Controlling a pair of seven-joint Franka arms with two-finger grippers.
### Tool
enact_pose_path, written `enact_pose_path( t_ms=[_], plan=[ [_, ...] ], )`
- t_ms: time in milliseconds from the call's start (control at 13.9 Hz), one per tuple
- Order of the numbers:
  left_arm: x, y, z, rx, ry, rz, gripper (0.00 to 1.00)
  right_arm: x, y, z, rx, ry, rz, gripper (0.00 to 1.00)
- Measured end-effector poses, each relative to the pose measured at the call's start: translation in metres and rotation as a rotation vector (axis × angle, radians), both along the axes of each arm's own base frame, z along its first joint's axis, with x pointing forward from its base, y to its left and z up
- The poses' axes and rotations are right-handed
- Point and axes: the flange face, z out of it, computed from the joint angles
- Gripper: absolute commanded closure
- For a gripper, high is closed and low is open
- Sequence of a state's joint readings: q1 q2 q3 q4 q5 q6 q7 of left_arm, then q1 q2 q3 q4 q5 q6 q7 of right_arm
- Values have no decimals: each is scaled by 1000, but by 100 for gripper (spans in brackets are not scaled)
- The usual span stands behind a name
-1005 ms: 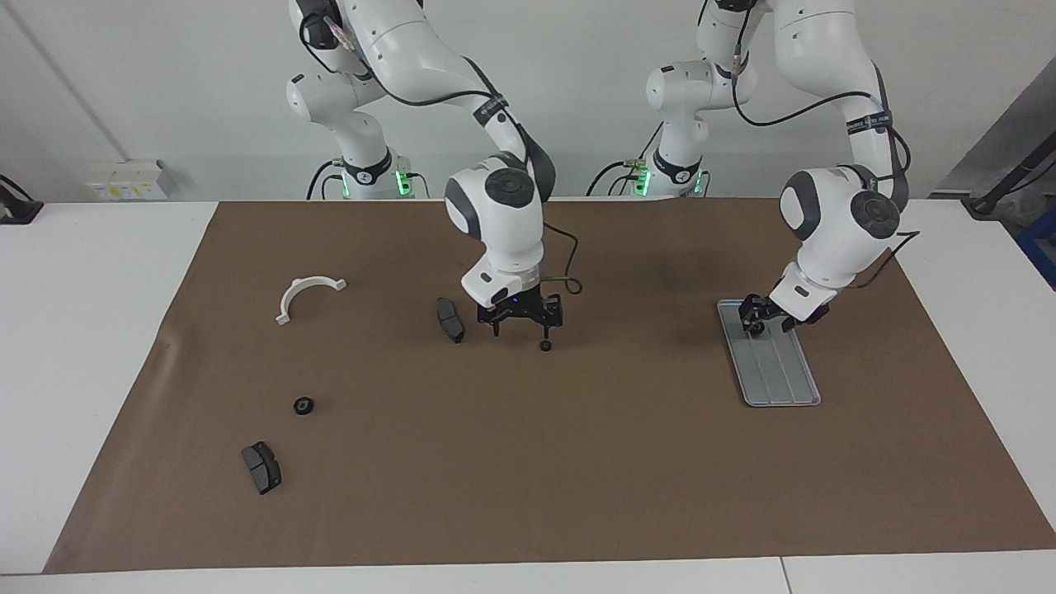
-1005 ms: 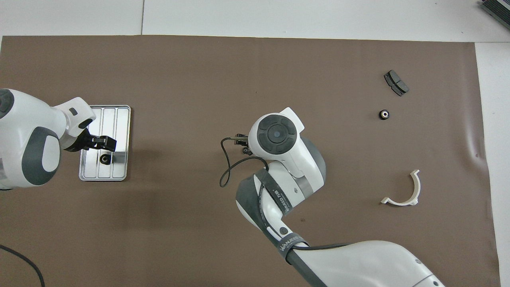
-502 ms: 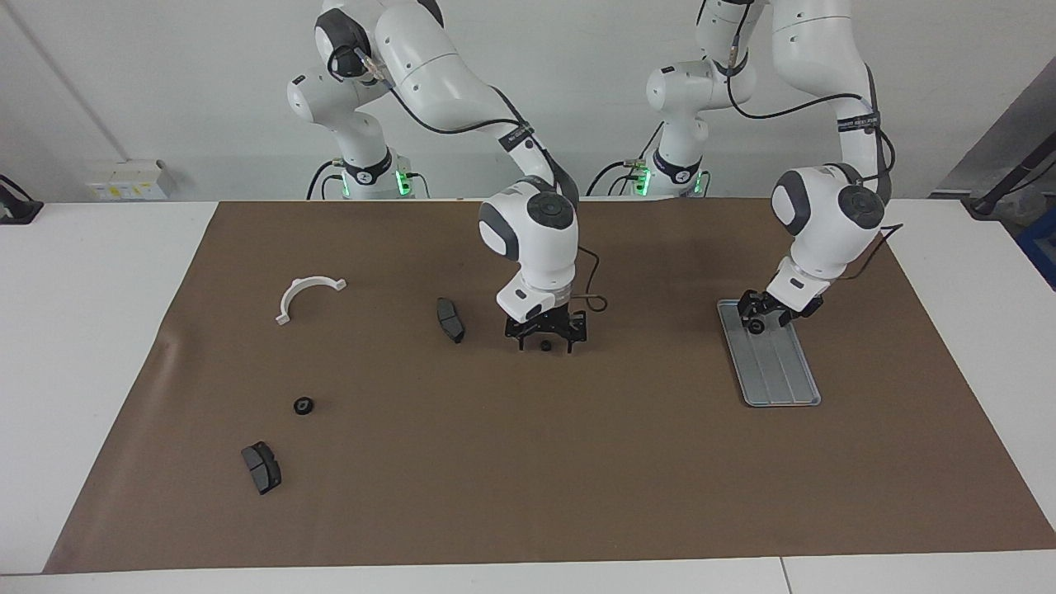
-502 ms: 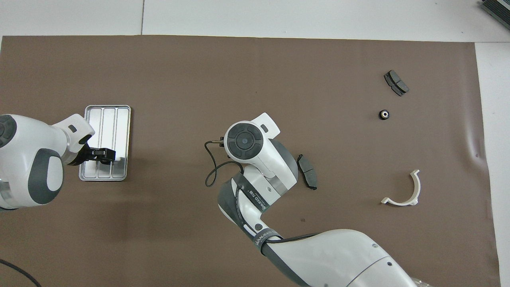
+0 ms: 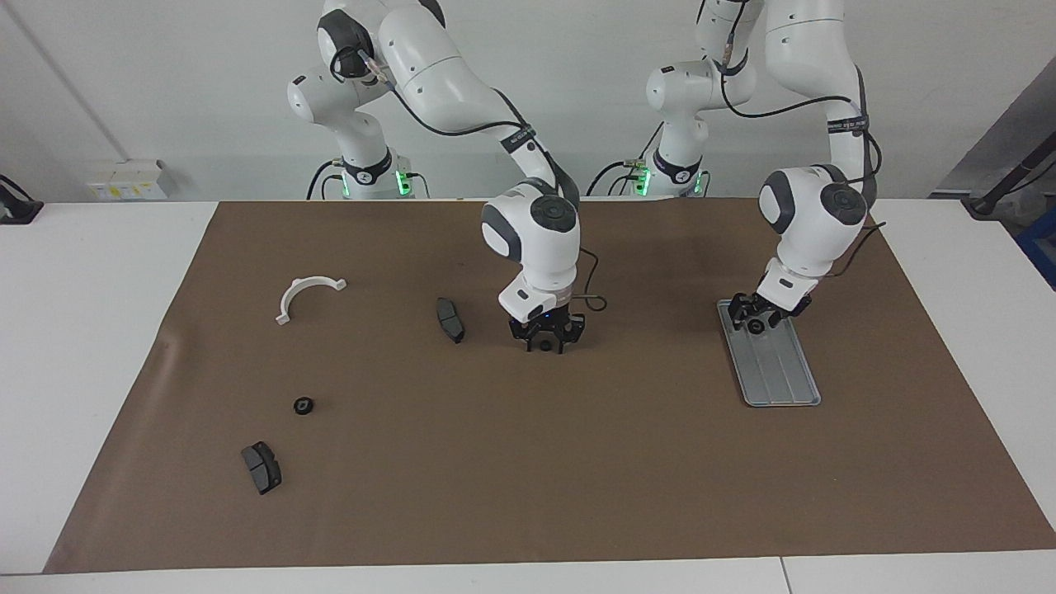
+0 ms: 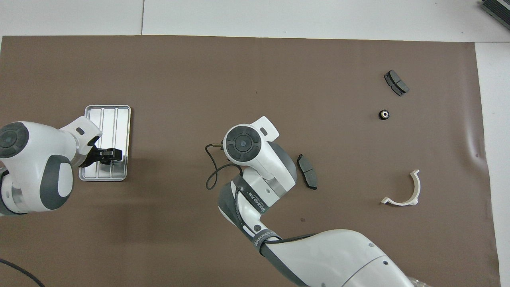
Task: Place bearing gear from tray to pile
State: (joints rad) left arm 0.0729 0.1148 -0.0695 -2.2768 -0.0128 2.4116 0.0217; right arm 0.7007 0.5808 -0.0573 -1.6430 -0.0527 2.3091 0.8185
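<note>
The silver ridged tray [image 5: 780, 375] [image 6: 107, 115] lies toward the left arm's end of the brown mat. A small black bearing gear [image 5: 755, 327] rests on the tray's end nearer the robots. My left gripper [image 5: 755, 320] [image 6: 113, 154] stands open right over it, one fingertip on each side. A second gear [image 5: 544, 347] lies mid-mat, and my right gripper [image 5: 545, 337] is down low around it; the overhead view hides both under the wrist. The pile shows as one black gear [image 5: 304, 406] [image 6: 384, 114] toward the right arm's end.
A dark brake pad [image 5: 450, 320] [image 6: 307, 177] lies beside the right gripper. Another pad [image 5: 261, 467] [image 6: 396, 83] sits farther from the robots than the pile gear. A white half-ring bracket [image 5: 307, 295] [image 6: 404, 191] lies nearer the robots.
The right gripper has come down from above onto the mid-mat gear, uncovering the brake pad in the overhead view. The left gripper has edged over the tray's gear.
</note>
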Motion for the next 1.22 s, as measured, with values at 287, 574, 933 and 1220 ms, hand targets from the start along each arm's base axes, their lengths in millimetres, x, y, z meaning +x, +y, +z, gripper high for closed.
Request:
enact_pose_path(
  t_ms=[287, 574, 933, 1220],
  plan=[
    [-3, 0, -3, 0, 4, 0, 31, -1, 0, 0, -4, 3, 1, 40],
    [-3, 0, -4, 0, 4, 2, 41, -7, 7, 0, -8, 8, 14, 40],
    [-4, 3, -4, 1, 4, 7, 54, -10, 10, 0, -9, 9, 20, 40],
    [-5, 4, -5, 1, 6, 10, 64, -10, 10, 0, -10, 8, 21, 41]
  ],
)
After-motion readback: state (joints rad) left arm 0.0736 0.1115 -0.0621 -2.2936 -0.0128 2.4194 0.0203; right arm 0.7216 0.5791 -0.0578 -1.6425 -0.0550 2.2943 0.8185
